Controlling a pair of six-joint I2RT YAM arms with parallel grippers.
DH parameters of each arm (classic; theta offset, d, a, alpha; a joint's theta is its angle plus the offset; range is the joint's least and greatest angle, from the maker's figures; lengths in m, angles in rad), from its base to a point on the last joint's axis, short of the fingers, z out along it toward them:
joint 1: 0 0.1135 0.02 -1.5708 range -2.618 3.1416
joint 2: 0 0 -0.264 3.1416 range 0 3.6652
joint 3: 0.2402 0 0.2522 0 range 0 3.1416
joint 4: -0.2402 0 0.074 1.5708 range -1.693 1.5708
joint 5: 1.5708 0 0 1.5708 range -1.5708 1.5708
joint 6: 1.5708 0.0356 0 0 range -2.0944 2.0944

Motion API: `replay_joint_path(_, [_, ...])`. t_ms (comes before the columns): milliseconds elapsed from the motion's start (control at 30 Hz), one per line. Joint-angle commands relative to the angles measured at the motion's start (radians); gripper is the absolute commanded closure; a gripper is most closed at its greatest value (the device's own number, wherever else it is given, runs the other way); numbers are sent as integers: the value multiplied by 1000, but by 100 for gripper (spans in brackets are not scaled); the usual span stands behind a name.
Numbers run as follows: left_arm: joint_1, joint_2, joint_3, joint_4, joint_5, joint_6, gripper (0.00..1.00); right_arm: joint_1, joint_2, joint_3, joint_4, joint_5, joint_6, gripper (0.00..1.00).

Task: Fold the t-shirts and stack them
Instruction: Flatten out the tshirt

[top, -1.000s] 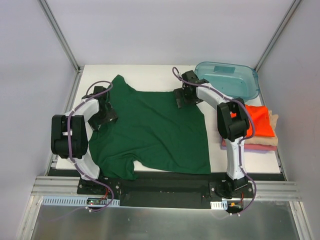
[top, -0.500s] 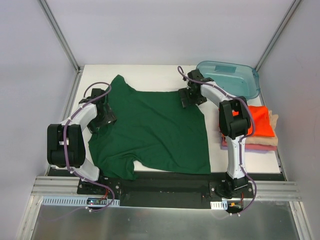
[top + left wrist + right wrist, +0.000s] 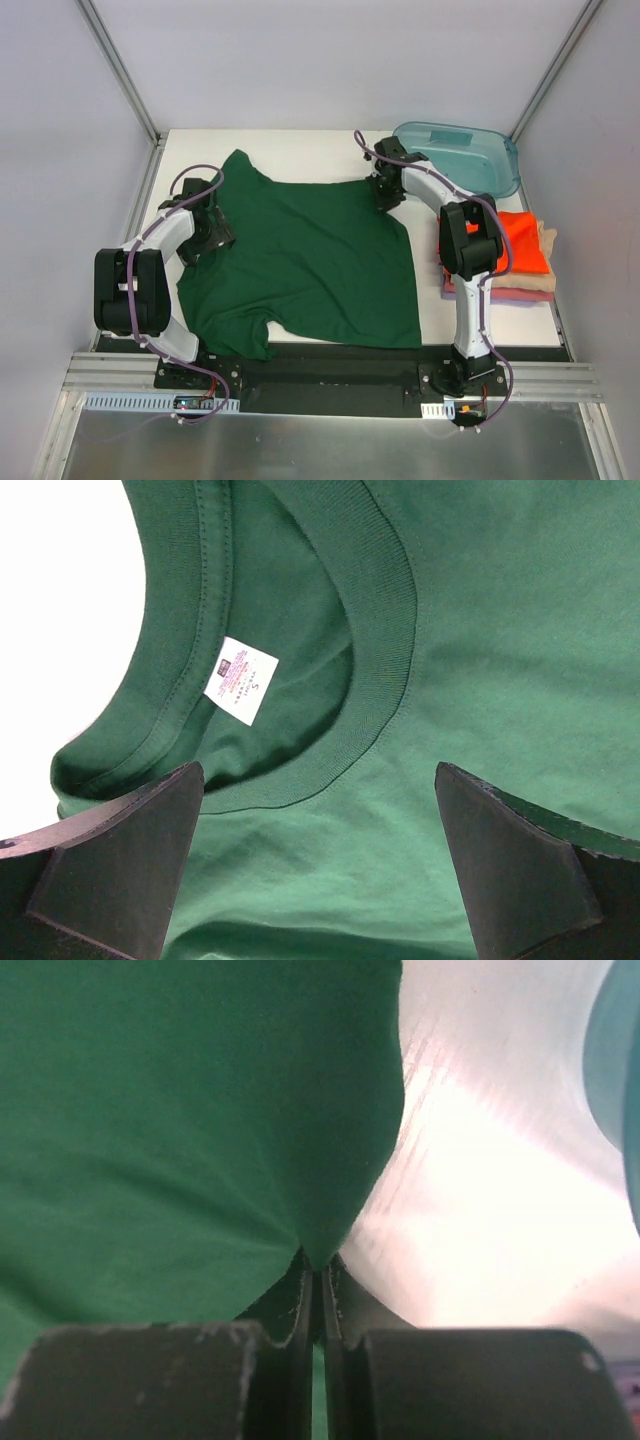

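My dark green t-shirt (image 3: 300, 260) lies spread on the worktop (image 3: 290, 150). Only the left wrist view shows my left claw (image 3: 318, 780) apart above its collar (image 3: 385, 610). Farther, my right claw (image 3: 320, 1270) is clamped on its far-right corner, having shifted rightward since a second ago.

White arms (image 3: 165, 228), black joints (image 3: 125, 280) (purple cables (image 3: 186, 174) alongside), black pincer fingers (image 3: 110, 870).

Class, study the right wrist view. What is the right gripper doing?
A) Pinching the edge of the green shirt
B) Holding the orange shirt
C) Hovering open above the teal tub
A: the right gripper is shut, with the green t-shirt gathered to a point between its fingers.
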Motion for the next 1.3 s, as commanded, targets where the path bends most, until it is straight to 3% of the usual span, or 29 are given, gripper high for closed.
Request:
replay_joint_path(0, [4,-23,-14,15,21,4,1,58,-161,4,-57,53,40,99])
replay_joint_path(200, [4,-30,-15,28,47,3,1,290,-181,-2,-125,216,78,98])
replay_joint_path(400, [31,-46,-35,36,49,-10,1,590,-97,54,-189,345,205,88])
replay_joint_path(500, [65,-47,-49,41,78,-16,1,685,-48,132,-236,386,219,70])
replay_joint_path(533, [74,-47,-49,42,95,-13,1,699,-40,151,-249,398,219,53])
replay_joint_path(600, [81,-52,-58,51,118,-7,1,711,-63,163,-261,414,218,40])
replay_joint_path(633, [82,-55,-61,56,125,-6,1,711,-89,147,-249,418,219,31])
replay_joint_path(767, [84,-66,-67,65,133,-1,1,679,-248,-40,-90,438,224,13])
replay_joint_path(933, [82,-46,-66,79,176,0,1,529,-341,-206,38,189,285,7])
replay_joint_path(1000, [82,-35,-64,87,190,0,1,443,-338,-241,88,22,380,7])
replay_joint_path(1067, [82,-26,-66,91,205,3,1,391,-338,-303,243,-191,364,7])
replay_joint_path(1167, [84,-20,-61,91,205,10,1,354,-327,-358,406,-420,66,7])
replay_joint_path(1267, [84,-20,-63,93,208,16,1,349,-310,-346,351,-447,-193,8])
